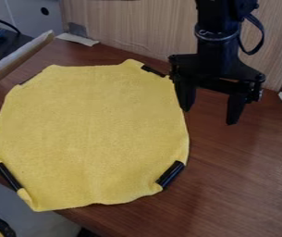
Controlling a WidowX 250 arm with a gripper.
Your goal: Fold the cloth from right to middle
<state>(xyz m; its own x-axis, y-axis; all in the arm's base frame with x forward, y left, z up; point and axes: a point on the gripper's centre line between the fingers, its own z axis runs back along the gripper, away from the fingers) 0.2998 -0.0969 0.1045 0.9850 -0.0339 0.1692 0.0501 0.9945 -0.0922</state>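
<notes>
The gripper (210,116) hangs at the upper right, its two fingers pointing down and spread apart with nothing between them. Its left finger is over the upper right edge of the yellow cloth (94,129), while the right finger is above bare wood. Spread out flat, the cloth covers the left and middle of the table. Black strips show at its corners, among them one at the lower right (170,174) and one at the lower left (8,177).
Brown tabletop (242,185) extends to the right of the cloth. A wooden panel (131,28) stands behind, and a pale board edge (19,58) slants in at the upper left. The table's front edge runs along the lower left.
</notes>
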